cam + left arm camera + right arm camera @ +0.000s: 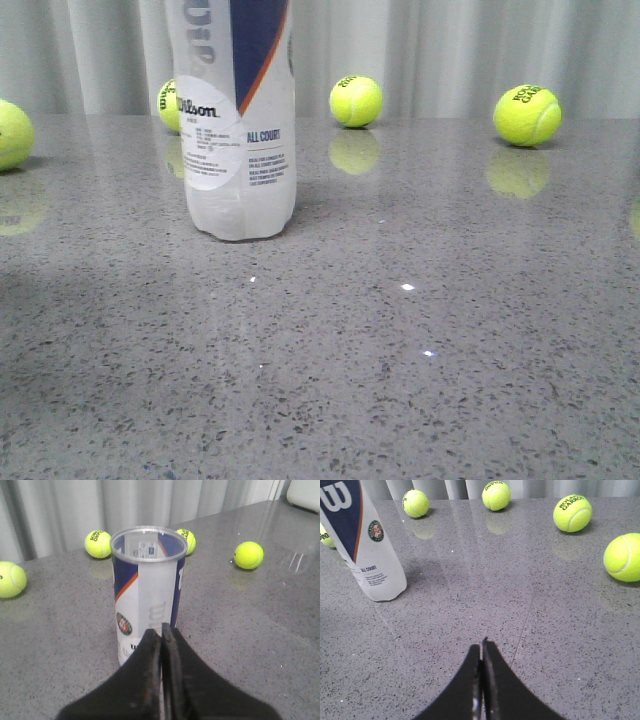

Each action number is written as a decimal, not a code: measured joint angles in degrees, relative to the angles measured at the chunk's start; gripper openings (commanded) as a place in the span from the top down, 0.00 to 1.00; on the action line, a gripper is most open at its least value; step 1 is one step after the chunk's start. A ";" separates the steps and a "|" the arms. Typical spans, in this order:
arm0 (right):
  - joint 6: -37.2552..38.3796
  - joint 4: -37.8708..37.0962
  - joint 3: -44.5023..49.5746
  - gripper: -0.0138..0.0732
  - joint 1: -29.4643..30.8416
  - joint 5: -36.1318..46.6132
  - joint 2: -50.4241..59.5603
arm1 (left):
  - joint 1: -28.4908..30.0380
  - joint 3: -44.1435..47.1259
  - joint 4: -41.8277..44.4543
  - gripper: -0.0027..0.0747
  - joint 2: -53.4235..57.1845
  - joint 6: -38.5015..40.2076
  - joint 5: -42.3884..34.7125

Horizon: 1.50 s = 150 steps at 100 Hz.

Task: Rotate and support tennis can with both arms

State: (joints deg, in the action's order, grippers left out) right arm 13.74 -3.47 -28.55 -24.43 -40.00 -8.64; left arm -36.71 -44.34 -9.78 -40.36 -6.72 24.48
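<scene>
The tennis can (238, 120) stands upright on the grey table, left of centre in the front view, with its white and navy Wilson label facing me; its top is cut off by the frame. In the left wrist view the can (147, 587) is open at the top and empty, with the round logo low on its side. My left gripper (161, 632) is shut and empty, its tips right in front of the can. My right gripper (481, 647) is shut and empty over bare table, well away from the can (367, 545). Neither gripper shows in the front view.
Several yellow-green tennis balls lie along the back of the table: one at the left edge (10, 133), one behind the can (168, 103), one at centre (356, 100), one at right (526, 114). A curtain hangs behind. Another ball (622, 557) lies by the right arm.
</scene>
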 measured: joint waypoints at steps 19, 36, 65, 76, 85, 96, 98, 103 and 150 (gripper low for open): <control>0.00 0.00 0.00 0.92 0.00 0.00 0.00 | 0.00 5.21 0.55 0.99 5.52 0.00 -0.94; 0.00 0.00 0.00 0.92 0.00 0.00 0.00 | 0.00 9.08 3.16 0.99 8.27 0.00 -1.70; 0.22 0.00 0.00 0.92 0.00 0.00 0.00 | 0.00 15.13 3.68 0.99 11.20 0.00 -6.54; 0.11 0.00 0.00 0.92 0.00 0.00 0.00 | 0.21 17.36 3.77 0.99 11.57 0.00 -11.96; 0.11 0.00 0.00 0.92 0.00 0.00 0.00 | 2.29 18.64 3.77 0.99 11.57 0.00 -15.38; 0.11 0.00 0.00 0.92 0.00 0.00 0.00 | 5.82 19.76 4.71 0.99 11.78 0.14 -16.69; 0.11 0.00 0.00 0.92 0.00 0.00 0.00 | 6.50 19.96 5.04 0.99 12.07 0.47 -16.77; 0.11 0.00 0.00 0.92 0.00 0.00 0.00 | 7.91 20.73 7.00 0.99 12.80 2.03 -16.93; 0.00 0.00 0.00 0.92 0.00 0.00 0.00 | 24.54 33.76 9.78 0.99 26.53 6.08 -18.78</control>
State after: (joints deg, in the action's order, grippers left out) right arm 13.75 -3.47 -28.55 -24.43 -40.00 -8.64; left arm -12.16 -10.58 0.00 -13.83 -0.64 5.70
